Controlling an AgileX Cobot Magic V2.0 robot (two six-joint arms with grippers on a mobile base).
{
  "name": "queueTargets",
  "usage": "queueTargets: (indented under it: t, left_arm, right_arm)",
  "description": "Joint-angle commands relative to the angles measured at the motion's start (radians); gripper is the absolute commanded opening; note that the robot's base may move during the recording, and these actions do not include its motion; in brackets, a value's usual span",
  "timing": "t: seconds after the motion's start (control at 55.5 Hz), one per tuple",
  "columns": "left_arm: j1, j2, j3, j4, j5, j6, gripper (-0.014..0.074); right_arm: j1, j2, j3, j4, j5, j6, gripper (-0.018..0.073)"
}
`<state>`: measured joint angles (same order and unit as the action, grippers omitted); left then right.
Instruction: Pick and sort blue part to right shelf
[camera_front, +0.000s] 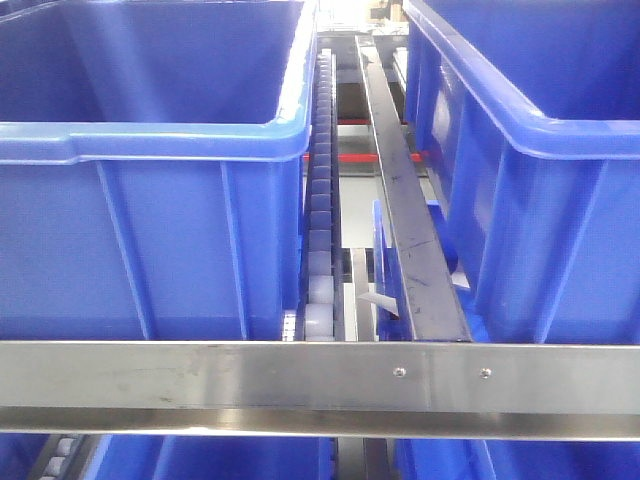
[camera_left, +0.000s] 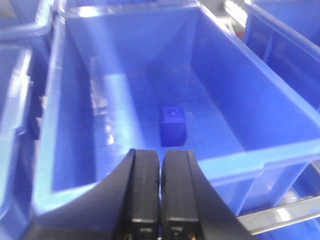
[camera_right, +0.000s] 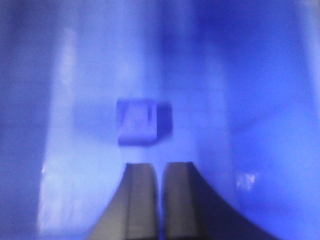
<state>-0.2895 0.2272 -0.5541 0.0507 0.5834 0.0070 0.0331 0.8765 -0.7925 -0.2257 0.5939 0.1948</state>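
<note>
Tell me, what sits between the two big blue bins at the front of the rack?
In the front view, a pale roller track and a dark steel rail run between the left bin and the right bin.

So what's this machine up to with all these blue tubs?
A two-armed robot is sorting small blue parts into bins on a steel rack. Its left gripper is shut and empty above a deep blue bin with one blue block on its floor. The right gripper, also shut, faces another blue block in a blurry view. Neither block is held.
</note>
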Motion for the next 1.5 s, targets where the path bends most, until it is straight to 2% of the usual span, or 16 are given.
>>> queueTargets:
  t: [0.0,0.18,0.361,0.469,0.721,1.316,1.389,1.479]
  left_arm:
    - [0.003,-0.025,0.005,0.005,-0.1,0.001,0.0124]
    - [0.003,-0.061,0.051,0.005,-0.144,0.001,0.0124]
    - [0.003,-0.061,0.051,0.005,-0.156,0.001,0.0124]
    - [0.003,-0.059,0.051,0.008,-0.164,0.001,0.0124]
    - [0.003,-0.059,0.051,0.008,-0.164,0.001,0.0124]
    - [0.003,-0.059,0.057,0.004,-0.164,0.001,0.0124]
    - [0.012,-0.072,0.097,0.004,-0.227,0.001,0.0124]
    - [0.063,-0.107,0.197,0.004,-0.396,0.001,0.0124]
  right_arm:
    - [-0.002,-0.182,0.074,-0.024,-0.093,-0.012,0.0045]
    - [-0.001,-0.571,0.241,-0.024,-0.104,-0.012,0.0048]
    - [-0.001,-0.921,0.338,-0.022,-0.065,-0.011,0.0048]
    - [-0.001,-0.842,0.335,0.006,0.022,-0.011,0.0048]
    - [-0.001,-0.785,0.337,0.008,-0.056,-0.011,0.0048]
    - [-0.001,-0.785,0.337,0.008,-0.053,-0.011,0.0048]
    - [-0.001,-0.785,0.337,0.008,-0.053,-0.011,0.0048]
    - [-0.001,-0.785,0.337,0.008,-0.053,-0.011,0.0048]
